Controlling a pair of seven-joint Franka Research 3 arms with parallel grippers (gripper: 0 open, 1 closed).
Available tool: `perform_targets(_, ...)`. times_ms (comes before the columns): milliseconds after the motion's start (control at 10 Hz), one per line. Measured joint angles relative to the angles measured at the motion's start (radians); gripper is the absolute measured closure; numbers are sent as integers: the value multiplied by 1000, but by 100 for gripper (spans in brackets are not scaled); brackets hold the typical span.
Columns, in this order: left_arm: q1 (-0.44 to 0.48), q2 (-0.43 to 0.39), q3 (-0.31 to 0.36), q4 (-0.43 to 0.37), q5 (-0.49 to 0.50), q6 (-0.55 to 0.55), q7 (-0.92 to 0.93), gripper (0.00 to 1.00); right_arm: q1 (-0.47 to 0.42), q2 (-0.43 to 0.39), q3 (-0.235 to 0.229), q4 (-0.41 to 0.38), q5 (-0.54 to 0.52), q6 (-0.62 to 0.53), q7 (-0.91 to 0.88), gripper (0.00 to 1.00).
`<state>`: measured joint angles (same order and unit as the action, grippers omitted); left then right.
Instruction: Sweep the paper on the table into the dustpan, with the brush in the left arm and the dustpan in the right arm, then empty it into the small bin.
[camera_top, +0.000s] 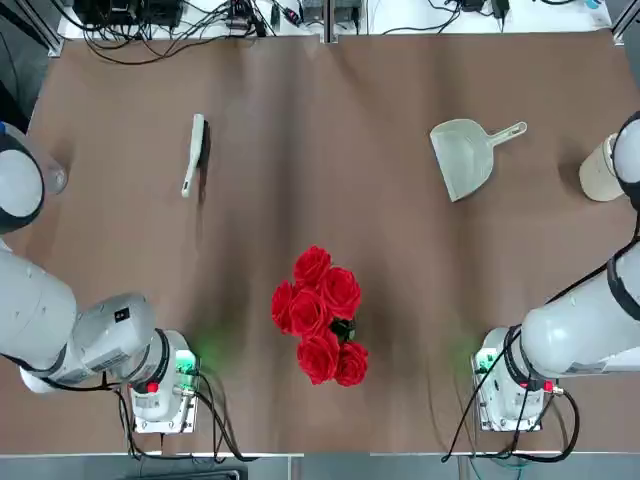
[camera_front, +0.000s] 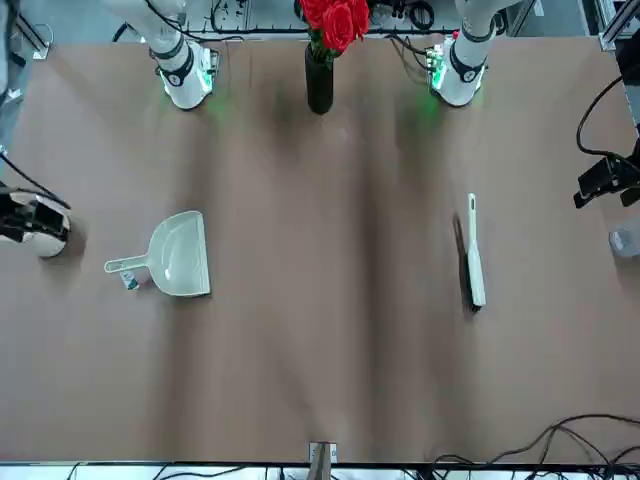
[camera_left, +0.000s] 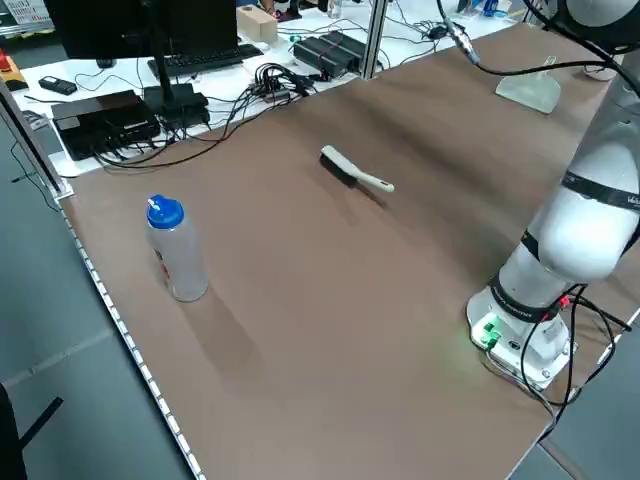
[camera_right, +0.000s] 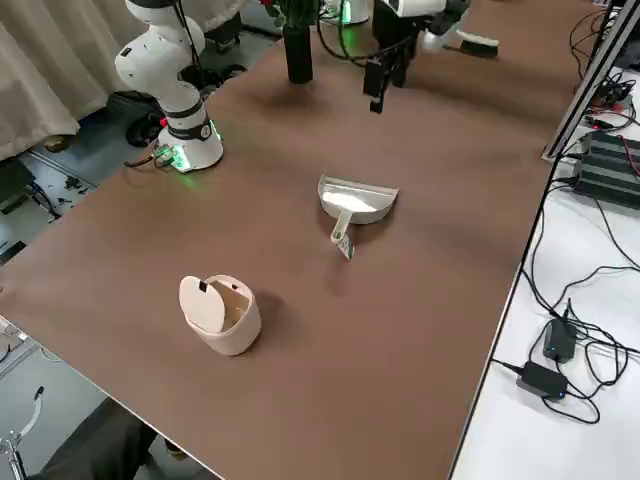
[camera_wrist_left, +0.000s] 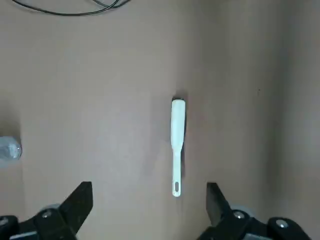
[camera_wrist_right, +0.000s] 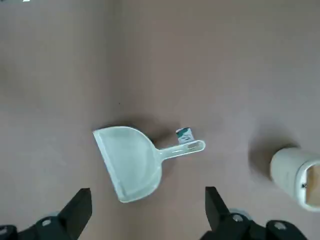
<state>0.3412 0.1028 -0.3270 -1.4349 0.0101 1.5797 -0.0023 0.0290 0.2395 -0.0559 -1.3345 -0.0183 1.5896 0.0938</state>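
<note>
The brush (camera_top: 194, 152) lies flat on the table (camera_top: 320, 110), on the far left side. My left gripper (camera_wrist_left: 147, 206) hangs open high above the brush (camera_wrist_left: 177, 142), touching nothing. The dustpan (camera_top: 465, 155) lies on the far right side, its handle pointing toward the right edge. My right gripper (camera_wrist_right: 147, 210) is open, well above the dustpan (camera_wrist_right: 130, 162) and empty. The small bin (camera_right: 220, 315) stands near the table's right edge, beyond the dustpan's handle. The paper lies by the dustpan's handle.
A dark vase of red roses (camera_top: 320, 315) stands at the near middle between the two arm bases. A clear bottle with a blue cap (camera_left: 175, 250) stands by the left edge. Cables and electronics (camera_top: 180, 20) lie beyond the far edge.
</note>
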Motion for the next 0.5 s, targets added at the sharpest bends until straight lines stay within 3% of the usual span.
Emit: perform_targets(500, -8, 5, -9, -4, 0, 0, -4, 0, 30, -5, -4, 0, -6, 8, 86, 0)
